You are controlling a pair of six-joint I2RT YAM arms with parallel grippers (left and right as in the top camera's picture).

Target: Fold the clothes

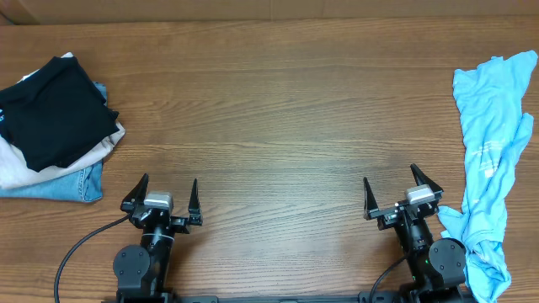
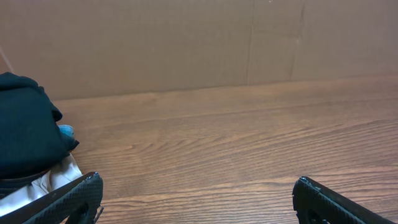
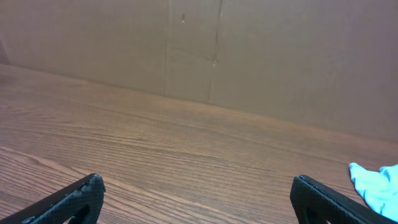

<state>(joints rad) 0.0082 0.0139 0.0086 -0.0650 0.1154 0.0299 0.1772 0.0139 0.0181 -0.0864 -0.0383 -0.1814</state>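
Observation:
A plain black garment (image 1: pixel 52 109) of matte fabric lies folded on top of a stack at the table's far left. It also shows at the left edge of the left wrist view (image 2: pixel 25 130). My left gripper (image 1: pixel 168 182) is open and empty near the front edge, to the right of the stack and apart from it; its jaws (image 2: pixel 198 182) are wide over bare wood. My right gripper (image 1: pixel 390 177) is open and empty at the front right; its jaws (image 3: pixel 199 182) are also over bare wood.
A crumpled light blue T-shirt (image 1: pixel 493 143) lies along the right edge, just right of my right arm; its tip shows in the right wrist view (image 3: pixel 379 183). Under the black garment lie a beige garment (image 1: pixel 17 168) and a denim piece (image 1: pixel 63 183). A cardboard wall (image 2: pixel 186 43) stands behind the table.

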